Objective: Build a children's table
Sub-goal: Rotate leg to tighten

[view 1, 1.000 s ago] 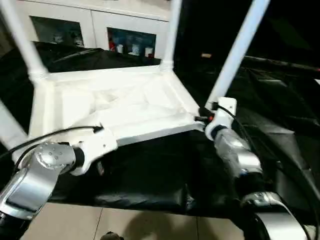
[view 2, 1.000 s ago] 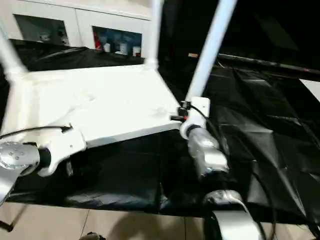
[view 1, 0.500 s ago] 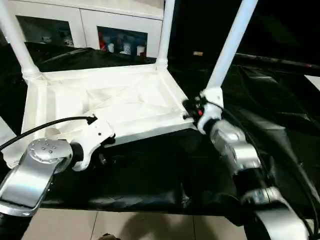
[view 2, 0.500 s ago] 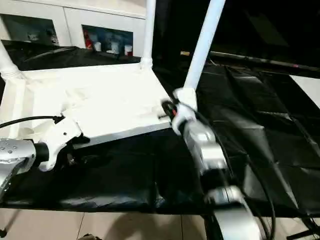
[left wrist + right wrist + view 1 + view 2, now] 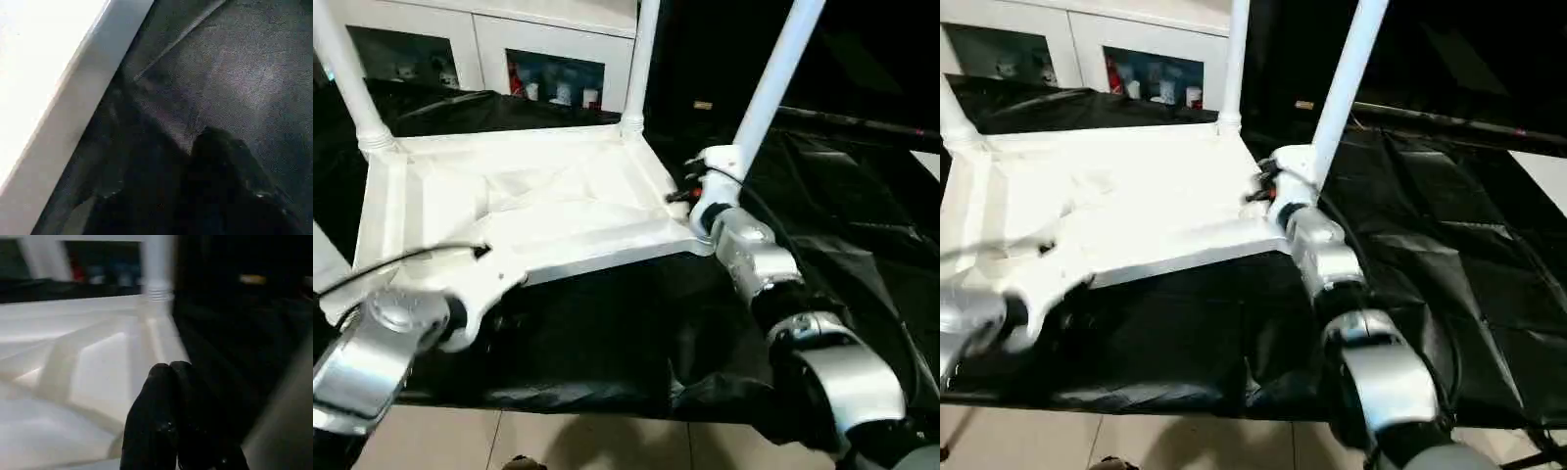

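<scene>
**Right arm at the near-right leg socket**

Tabletop [image 5: 529, 206] lies upside down on black sheeting [image 5: 862, 215], legs up. Right gripper [image 5: 171, 396], fingers pressed together, sits just beside the near-right leg [image 5: 773, 78], whose long axis rises tilted rightward. Left gripper [image 5: 195, 196] is under the near rim; finger state cannot tell.

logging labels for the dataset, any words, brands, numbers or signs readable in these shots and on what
None can be read.
Items in the cabinet: bright colours, perhaps labels, too small and blurred to read.
Tabletop, legs, black sheet, grippers: no print visible.
</scene>
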Motion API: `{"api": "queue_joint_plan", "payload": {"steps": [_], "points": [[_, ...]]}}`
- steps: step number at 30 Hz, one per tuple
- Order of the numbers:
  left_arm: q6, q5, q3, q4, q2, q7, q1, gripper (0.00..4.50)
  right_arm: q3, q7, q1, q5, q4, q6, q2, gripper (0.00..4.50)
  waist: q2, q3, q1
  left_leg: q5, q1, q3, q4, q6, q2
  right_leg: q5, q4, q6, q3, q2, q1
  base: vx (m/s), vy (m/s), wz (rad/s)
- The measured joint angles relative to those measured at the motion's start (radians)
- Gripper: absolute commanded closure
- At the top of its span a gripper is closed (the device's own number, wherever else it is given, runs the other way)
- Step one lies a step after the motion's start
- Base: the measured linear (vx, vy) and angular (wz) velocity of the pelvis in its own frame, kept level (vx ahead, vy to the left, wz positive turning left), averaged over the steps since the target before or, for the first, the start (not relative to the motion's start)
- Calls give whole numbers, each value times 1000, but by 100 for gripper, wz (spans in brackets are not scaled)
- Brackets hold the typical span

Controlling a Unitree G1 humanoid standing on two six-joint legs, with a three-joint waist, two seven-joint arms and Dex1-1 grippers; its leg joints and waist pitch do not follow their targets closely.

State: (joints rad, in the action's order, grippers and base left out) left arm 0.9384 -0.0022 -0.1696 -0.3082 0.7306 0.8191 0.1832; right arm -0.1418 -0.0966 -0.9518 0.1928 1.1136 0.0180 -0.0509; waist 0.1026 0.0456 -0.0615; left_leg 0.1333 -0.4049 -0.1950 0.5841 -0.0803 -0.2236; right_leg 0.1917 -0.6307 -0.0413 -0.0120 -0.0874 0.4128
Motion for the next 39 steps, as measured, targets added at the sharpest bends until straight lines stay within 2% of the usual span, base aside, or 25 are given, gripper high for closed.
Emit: {"api": "queue_joint_plan", "payload": {"steps": [8,12,13,14,16,18,21,24,29,32,37,39], "points": [[-7,23,1,1,-31,-92,-20,317,-83,151,-65,34,101,42,29,450,4,-3,-3,0,0,1,2,0,0,0,-1,0,0,0,-1,0,0,0],[-24,49,28,39,-43,-167,-17,335,-117,220,-73,50,129,74,25,450,5,-3,-16,0,0,1,3,0,0,0,-1,0,-1,-1,-1,0,0,0],[-28,49,29,42,-45,-174,-17,338,-122,229,-73,51,133,78,21,450,5,-3,-20,0,0,1,3,0,0,0,-1,0,-1,-1,-1,0,0,0],[-35,49,29,47,-50,-186,-17,365,-127,242,-74,51,141,84,15,450,6,-4,-26,0,0,1,3,0,0,0,-1,0,-1,-1,-1,0,0,0],[-47,51,29,53,-56,-204,-18,374,-133,256,-74,51,148,97,8,450,6,-4,-30,0,-1,1,3,0,0,0,-1,0,-1,-1,-1,0,0,0],[-53,57,35,57,-58,-217,-18,384,-139,266,-74,49,150,106,-2,450,7,-4,-31,0,-1,1,4,0,0,0,-1,-1,-1,-1,-1,0,0,0],[-64,53,44,53,-57,-214,-24,424,-139,264,-73,46,151,117,-38,450,7,-4,-32,0,-4,1,5,0,0,0,-1,-2,-2,-1,0,0,0,0],[-72,29,69,47,-55,-200,-36,428,-144,260,-73,39,151,127,-69,450,8,-4,-30,0,-6,1,6,0,0,-1,-1,1,-2,-1,1,0,0,0],[-188,-140,221,-40,-33,-50,-146,438,-104,70,-53,5,143,149,-108,450,9,-3,-22,0,-10,1,6,1,-2,-1,-1,1,-2,1,6,0,0,0],[-187,-212,303,-83,-11,30,-206,438,-64,-116,-16,1,116,148,-104,450,9,-4,-9,0,-11,2,6,1,-4,-1,-1,1,-2,3,6,0,0,0],[-234,-228,409,-78,43,64,-264,438,0,-315,46,-10,60,133,-87,450,9,-4,0,0,-11,3,7,1,-4,-2,-1,2,-2,4,6,0,0,0],[-290,-235,490,-41,92,96,-333,438,54,-414,115,-17,-42,115,-88,450,12,-6,1,0,-11,4,7,1,-5,-1,0,1,-2,5,5,0,0,0]]}}
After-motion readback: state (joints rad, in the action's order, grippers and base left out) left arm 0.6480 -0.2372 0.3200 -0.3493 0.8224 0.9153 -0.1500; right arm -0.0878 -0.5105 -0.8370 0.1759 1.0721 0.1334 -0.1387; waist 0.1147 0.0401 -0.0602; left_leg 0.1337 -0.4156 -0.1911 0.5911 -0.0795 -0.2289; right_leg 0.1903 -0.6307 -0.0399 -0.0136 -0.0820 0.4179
